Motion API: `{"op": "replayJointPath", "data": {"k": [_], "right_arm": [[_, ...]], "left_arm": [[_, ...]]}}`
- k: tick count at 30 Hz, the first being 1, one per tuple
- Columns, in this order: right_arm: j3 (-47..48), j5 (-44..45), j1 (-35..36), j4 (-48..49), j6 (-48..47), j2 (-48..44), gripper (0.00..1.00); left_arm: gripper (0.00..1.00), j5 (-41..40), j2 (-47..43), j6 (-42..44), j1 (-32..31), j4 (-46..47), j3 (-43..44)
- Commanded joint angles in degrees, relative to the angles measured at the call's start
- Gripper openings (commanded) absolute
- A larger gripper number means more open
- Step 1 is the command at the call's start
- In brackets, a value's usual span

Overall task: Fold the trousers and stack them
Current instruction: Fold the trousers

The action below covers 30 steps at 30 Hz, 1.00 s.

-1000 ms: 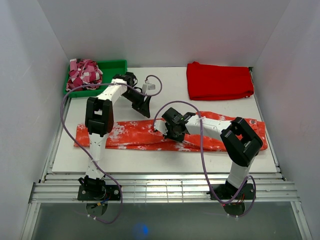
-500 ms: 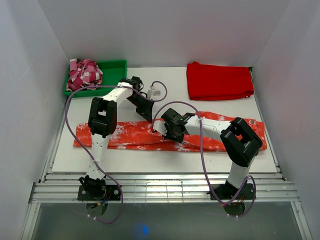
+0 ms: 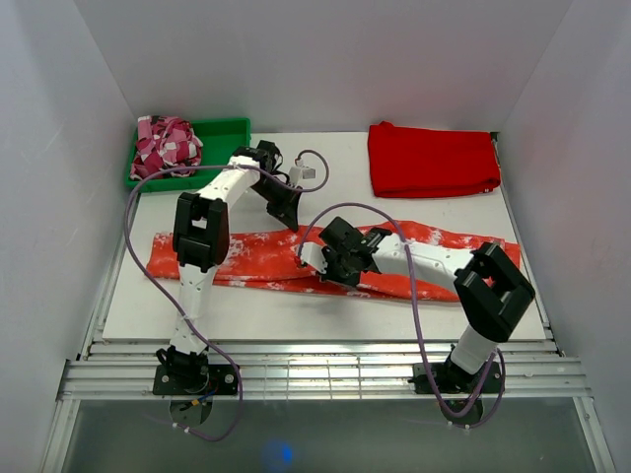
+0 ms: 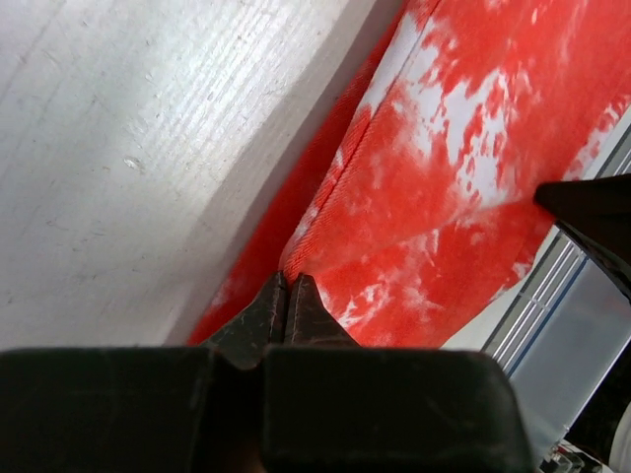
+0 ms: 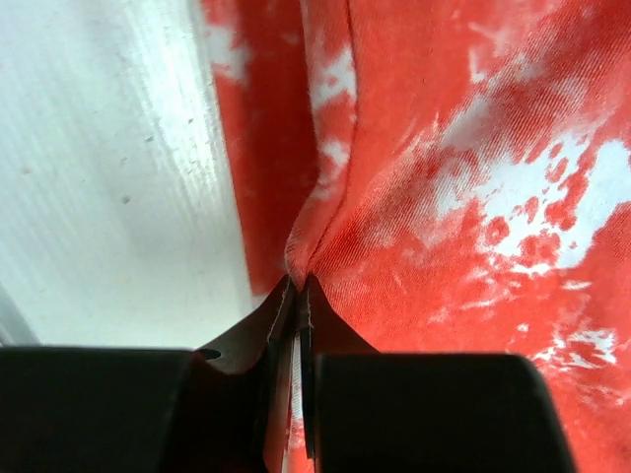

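Observation:
The trousers (image 3: 246,258), orange-red with white splotches, lie stretched left to right across the white table. My left gripper (image 3: 291,223) sits at their far edge near the middle. In the left wrist view it (image 4: 286,281) is shut, with the hem of the trousers (image 4: 444,177) pinched at its tips. My right gripper (image 3: 317,261) rests on the cloth's middle, nearer the front edge. Seen from the right wrist, it (image 5: 299,281) is shut on a raised fold of the trousers (image 5: 473,197).
A plain red folded cloth (image 3: 432,160) lies at the back right of the table. A green tray (image 3: 225,126) at the back left holds a bundle of pink and white cloth (image 3: 166,143). The table's metal rail (image 3: 315,360) runs along the front.
My left gripper has closed on the trousers' far edge. The right arm's elbow has swung right and nearer, and the trousers' right part has shifted with it.

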Motion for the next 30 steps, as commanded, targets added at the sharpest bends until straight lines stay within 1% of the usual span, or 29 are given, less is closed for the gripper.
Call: {"op": "replayJointPath", "data": {"k": [1, 6, 10, 13, 15, 18, 19, 22, 23, 25, 26, 27, 28, 29, 30], "right_arm": [[-3.5, -4.7, 0.7, -0.6, 0.5, -5.2, 0.08], [-7.8, -3.1, 0.9, 2.6, -0.1, -5.7, 0.08], [-8.2, -2.2, 1.0, 2.6, -0.2, -7.1, 0.08], [-7.4, -1.5, 1.0, 2.0, 0.1, -9.0, 0.08], [-8.9, -1.3, 1.0, 2.2, -0.1, -8.7, 0.08], [-11.4, 0.0, 1.0, 4.6, -1.1, -7.2, 0.08], [-12.4, 0.3, 1.0, 5.2, -1.4, -6.2, 0.08], [-13.4, 0.7, 0.9, 5.7, -2.1, -4.7, 0.08], [-13.3, 0.7, 0.9, 5.9, -2.1, -3.7, 0.08], [-12.5, 0.0, 0.9, 5.9, -2.1, -2.3, 0.08], [-12.1, -0.1, 0.9, 5.6, -2.3, -1.8, 0.08], [-11.7, -0.2, 0.9, 5.6, -2.3, -1.3, 0.08], [-11.4, -0.3, 0.9, 5.5, -2.3, -0.4, 0.08], [-10.5, -0.4, 0.9, 5.4, -2.5, -0.1, 0.08], [-10.2, -0.3, 0.9, 5.0, -2.5, 0.3, 0.08]], "left_arm": [[0.0, -0.1, -5.9, -0.7, -0.5, -0.3, 2.6], [0.0, -1.7, -5.8, -2.3, -0.6, 4.6, -2.7], [0.0, -0.7, -5.3, -4.8, -0.7, 7.1, -1.4], [0.0, -1.7, -6.0, -5.0, -1.5, 7.7, 1.0], [0.0, -2.1, -5.6, -5.0, -1.6, 7.7, 1.1], [0.0, -2.3, -4.9, -4.6, -1.7, 7.7, -1.7], [0.05, -2.5, -5.1, -5.0, -1.7, 8.4, -2.6], [0.3, -4.3, -6.7, -6.4, -1.3, 11.5, -7.1], [0.44, -4.7, -7.0, -7.5, -0.9, 11.9, -7.8], [0.54, -5.2, -8.1, -9.3, 1.2, 12.2, -7.2], [0.65, -4.7, -8.2, -10.5, 2.2, 11.7, -6.4], [0.66, -4.4, -8.4, -11.2, 3.6, 11.0, -4.2], [0.66, -4.2, -8.8, -12.0, 7.0, 9.8, -3.1], [0.67, -4.1, -10.0, -12.9, 8.8, 9.3, -2.0], [0.68, -3.8, -11.1, -14.6, 13.2, 9.2, -2.1]]}}
